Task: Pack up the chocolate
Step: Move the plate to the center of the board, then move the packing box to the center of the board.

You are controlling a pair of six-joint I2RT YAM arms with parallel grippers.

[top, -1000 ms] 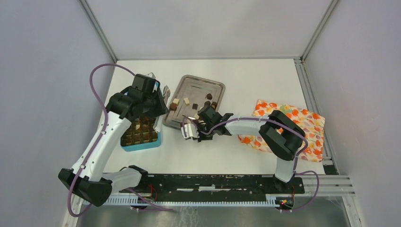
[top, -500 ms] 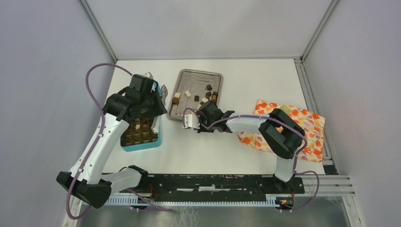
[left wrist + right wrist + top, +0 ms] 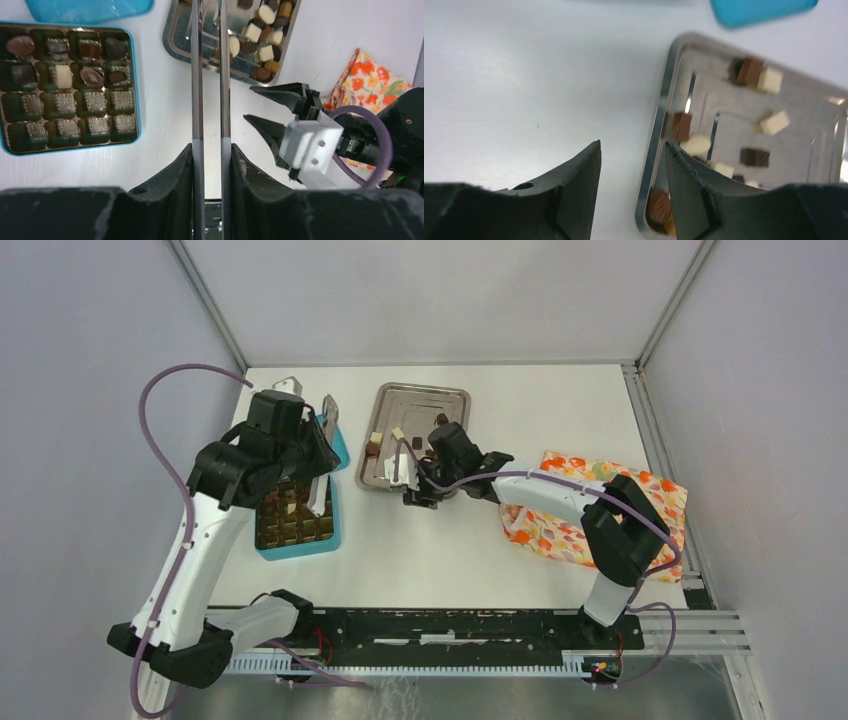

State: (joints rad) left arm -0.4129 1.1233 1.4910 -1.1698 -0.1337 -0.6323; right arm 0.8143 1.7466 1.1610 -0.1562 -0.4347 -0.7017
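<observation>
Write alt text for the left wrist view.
The left gripper holds long metal tongs reaching up the middle, their arms slightly apart. At left, a teal box holds a few chocolates in its upper compartments; ahead lies a steel tray of chocolates, and at right the right gripper, open, beside floral cloth.

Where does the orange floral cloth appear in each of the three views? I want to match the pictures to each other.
Top external: the orange floral cloth lies on the right side, at middle height.
Left wrist: the cloth is at the right edge, above the middle.
Right wrist: not in it.
Shared landmark: the rectangular steel tray, top centre in the left wrist view and on the right in the right wrist view.
</observation>
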